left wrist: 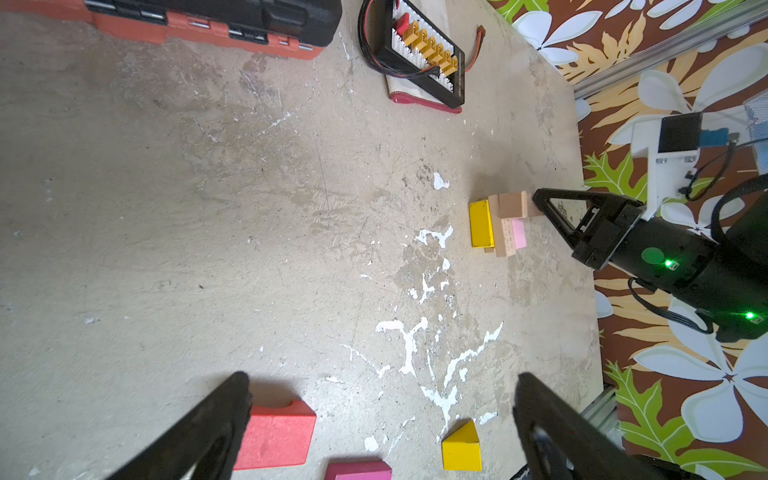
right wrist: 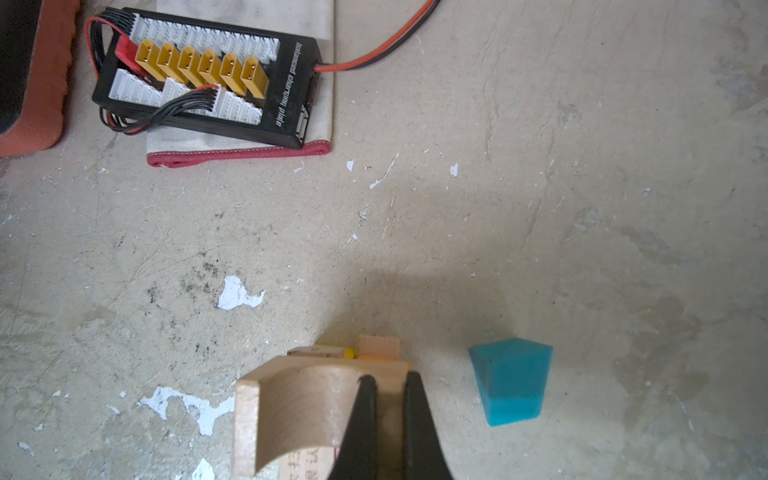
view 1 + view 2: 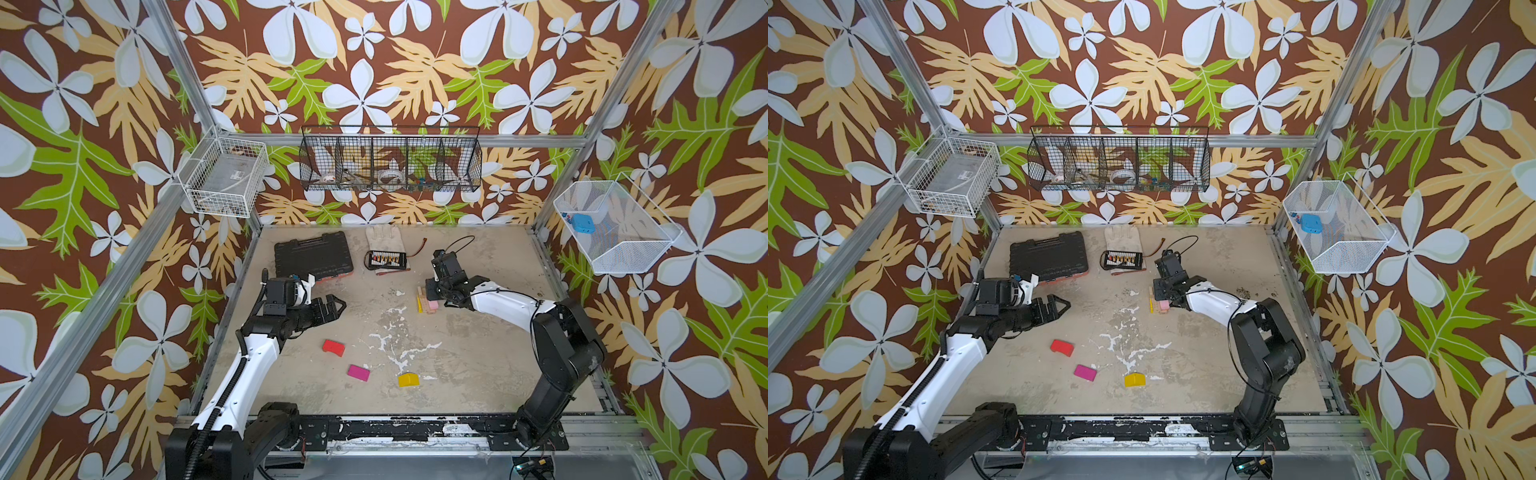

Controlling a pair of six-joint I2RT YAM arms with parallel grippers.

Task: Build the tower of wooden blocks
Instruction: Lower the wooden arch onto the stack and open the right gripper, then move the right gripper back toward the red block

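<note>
left gripper (image 1: 382, 378): spread wide, nothing held, red block (image 1: 278, 436) near | right gripper (image 2: 388, 380): jaws closed; tips set against plain wood arch block (image 2: 299, 411) atop tower (image 1: 505, 224) | teal block (image 2: 511, 382): laid just beside tower

Light is bright, even and diffuse, falling from overhead — the table (image 3: 478, 353) carries only soft, faint shadows. Both top views are slightly soft, and wide-angle bending bows the frame posts (image 3: 183, 62) toward 10 and 2 o'clock; the white wire basket (image 3: 631, 257) at 3 o'clock is nearly washed out. In the left wrist view the left gripper (image 1: 382, 378) has dark, blurred fingers (image 1: 216, 428), and 2 green lights (image 1: 668, 263) behind the right gripper (image 1: 540, 198) bloom slightly. In the right wrist view its fingers (image 2: 361, 424) are soft-edged, the wood arch (image 2: 299, 411) sharp — a diffuse shadow spreads on the table beyond it.
</note>
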